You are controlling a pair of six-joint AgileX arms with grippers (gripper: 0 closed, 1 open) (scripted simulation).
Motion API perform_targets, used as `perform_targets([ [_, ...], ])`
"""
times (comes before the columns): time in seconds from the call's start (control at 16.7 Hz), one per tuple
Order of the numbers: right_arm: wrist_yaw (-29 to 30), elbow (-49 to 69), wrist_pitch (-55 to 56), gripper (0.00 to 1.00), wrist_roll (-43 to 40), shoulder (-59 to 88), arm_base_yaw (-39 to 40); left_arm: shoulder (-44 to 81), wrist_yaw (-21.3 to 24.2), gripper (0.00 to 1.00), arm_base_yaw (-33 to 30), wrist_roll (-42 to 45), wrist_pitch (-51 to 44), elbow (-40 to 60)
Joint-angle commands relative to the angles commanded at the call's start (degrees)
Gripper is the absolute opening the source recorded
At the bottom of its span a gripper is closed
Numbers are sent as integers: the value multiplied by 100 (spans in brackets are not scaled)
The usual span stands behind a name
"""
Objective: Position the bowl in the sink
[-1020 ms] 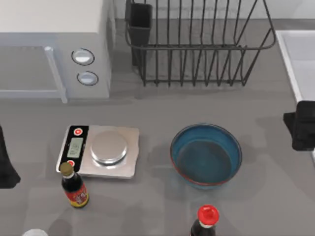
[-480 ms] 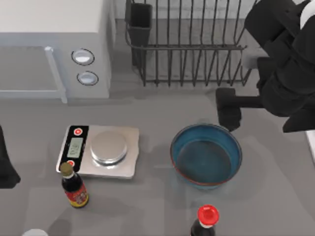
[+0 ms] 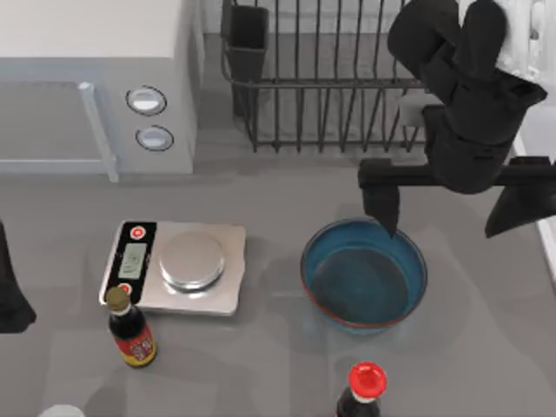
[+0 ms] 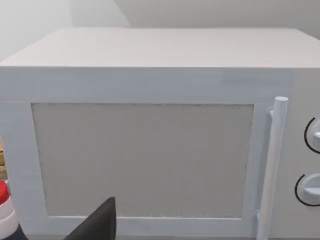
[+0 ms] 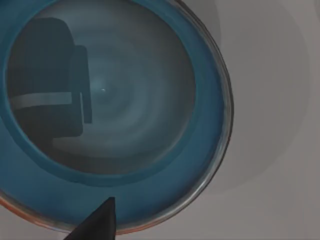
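The deep blue bowl (image 3: 364, 274) with its reddish-brown rim stands upright on the grey table, right of centre. My right gripper (image 3: 441, 231) hangs open and wide just behind the bowl's back right rim, one finger (image 3: 382, 204) over that rim and the other toward the sink. In the right wrist view the bowl (image 5: 125, 100) lies directly below, with a dark fingertip (image 5: 100, 224) at its rim. A strip of the pale sink (image 3: 549, 252) shows at the table's right edge, mostly covered by the right arm. My left gripper (image 3: 10, 300) is parked at the left edge, facing the microwave (image 4: 145, 150).
A black wire dish rack (image 3: 347, 78) stands behind the bowl, under the right arm. The white microwave (image 3: 95, 87) fills the back left. A kitchen scale (image 3: 178, 265), a soy bottle (image 3: 130, 330) and a red-capped bottle (image 3: 365, 387) stand at the front.
The right arm has swung in from the right edge, over the dish rack, and its open gripper has come down to the bowl's back rim. The bowl and left arm have not moved.
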Motion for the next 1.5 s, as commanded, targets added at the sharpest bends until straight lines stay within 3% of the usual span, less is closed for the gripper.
perform_targets([
  [0.36, 1, -207, 235, 100, 6, 48, 9, 0, 0, 100, 0, 0, 0, 0],
  [0.84, 3, -1480, 2067, 100, 23, 573, 15, 0, 0, 100, 0, 0, 0, 0],
  [1.14, 3, -1535, 2132, 100, 25, 597, 16, 0, 0, 100, 0, 0, 0, 0],
  [1.5, 3, -1535, 2132, 55, 25, 597, 16, 0, 0, 100, 0, 0, 0, 0],
])
